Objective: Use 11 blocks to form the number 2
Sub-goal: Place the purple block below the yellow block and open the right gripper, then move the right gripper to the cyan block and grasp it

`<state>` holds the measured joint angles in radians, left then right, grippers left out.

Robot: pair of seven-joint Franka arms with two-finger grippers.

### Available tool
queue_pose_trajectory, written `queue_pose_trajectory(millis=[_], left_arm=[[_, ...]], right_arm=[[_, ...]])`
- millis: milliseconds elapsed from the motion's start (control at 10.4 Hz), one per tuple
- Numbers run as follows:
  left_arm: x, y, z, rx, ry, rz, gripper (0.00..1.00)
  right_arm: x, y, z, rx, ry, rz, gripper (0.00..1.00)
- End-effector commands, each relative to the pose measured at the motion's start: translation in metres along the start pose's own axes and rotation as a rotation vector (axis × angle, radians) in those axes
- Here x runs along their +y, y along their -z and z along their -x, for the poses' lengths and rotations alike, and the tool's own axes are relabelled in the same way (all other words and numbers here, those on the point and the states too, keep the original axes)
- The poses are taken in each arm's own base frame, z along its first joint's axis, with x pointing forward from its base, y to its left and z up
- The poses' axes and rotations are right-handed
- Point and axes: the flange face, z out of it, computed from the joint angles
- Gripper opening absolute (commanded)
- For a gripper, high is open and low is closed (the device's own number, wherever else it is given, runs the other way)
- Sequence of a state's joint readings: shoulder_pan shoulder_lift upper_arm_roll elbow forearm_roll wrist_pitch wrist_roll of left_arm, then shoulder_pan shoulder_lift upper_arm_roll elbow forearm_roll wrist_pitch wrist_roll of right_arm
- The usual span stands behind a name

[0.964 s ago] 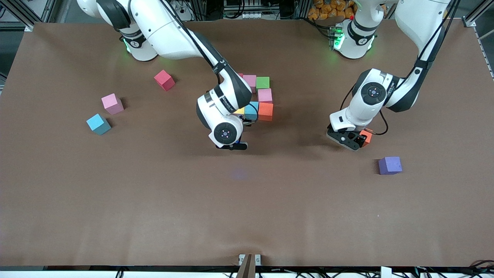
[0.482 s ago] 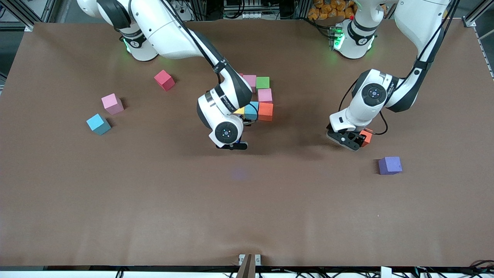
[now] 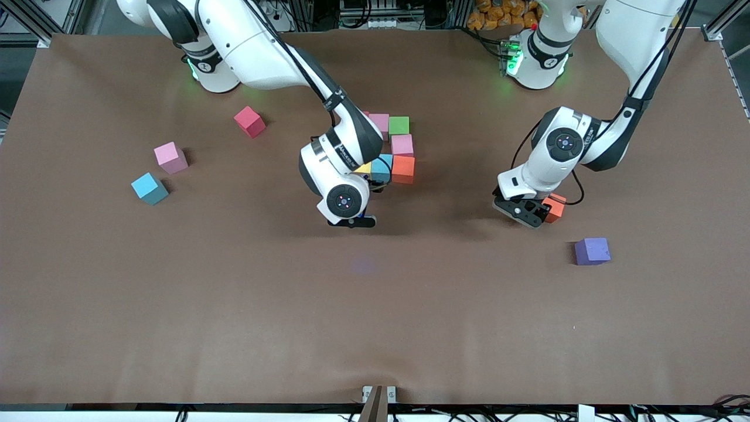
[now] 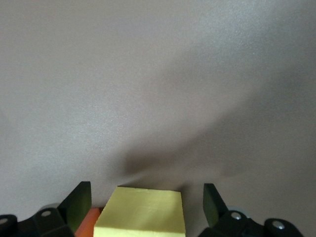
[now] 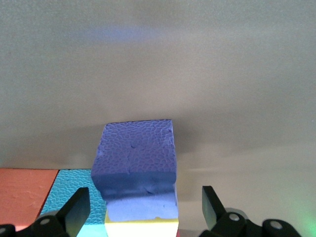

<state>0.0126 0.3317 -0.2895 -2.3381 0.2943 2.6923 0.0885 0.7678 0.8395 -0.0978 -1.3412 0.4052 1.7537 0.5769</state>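
1. The right arm reaches out from its base, wrist bent down, right gripper [image 3: 358, 221] low over the tabletop, fingers [image 5: 213, 202] spread wide apart.
2. The left arm folds at the elbow, left gripper [image 3: 530, 215] pointing down, fingers [image 4: 79, 202] likewise spread wide.

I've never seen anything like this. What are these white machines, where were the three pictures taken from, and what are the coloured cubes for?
These are two robot arms fixed along one edge of a brown table. The wide picture looks down from a camera facing them. Each close-up comes from a camera on one arm's wrist. The cubes are being arranged into a figure 2: a cluster sits mid-table, with loose ones like the red block and purple block. Nothing is held. The left gripper has its jaws open around a yellow block. The right gripper has its jaws open around a bluish-violet block.
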Motion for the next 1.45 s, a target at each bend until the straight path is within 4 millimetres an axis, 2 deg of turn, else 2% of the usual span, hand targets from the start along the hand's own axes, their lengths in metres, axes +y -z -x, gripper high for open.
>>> queue_pose_trajectory(millis=[0,289,386,482,771,964,1350], left_arm=[[0.001,0.0,0.005,0.011,-0.006,0.011,1.0],[0.003,-0.001,0.008,0.006,-0.007,0.011,1.0],[0.003,-0.001,0.009,0.004,-0.008,0.012,1.0],[0.004,-0.001,0.01,0.002,-0.008,0.011,1.0],[0.005,-0.003,0.013,-0.003,-0.01,0.013,1.0],[0.003,-0.002,0.015,-0.004,-0.032,0.012,1.0],[0.0,0.0,0.015,-0.001,-0.039,0.008,1.0]], right_arm=[[-0.003,0.015,0.003,0.018,-0.006,0.002,1.0],[0.014,0.044,0.004,0.008,-0.026,-0.011,1.0],[0.031,0.06,0.0,0.01,-0.032,-0.007,1.0],[0.058,0.074,-0.01,0.007,-0.042,0.01,1.0],[0.126,0.092,-0.022,0.012,-0.048,0.091,1.0],[0.184,0.108,-0.028,0.017,-0.064,0.103,1.0],[0.355,0.127,-0.057,-0.022,-0.092,-0.008,1.0]])
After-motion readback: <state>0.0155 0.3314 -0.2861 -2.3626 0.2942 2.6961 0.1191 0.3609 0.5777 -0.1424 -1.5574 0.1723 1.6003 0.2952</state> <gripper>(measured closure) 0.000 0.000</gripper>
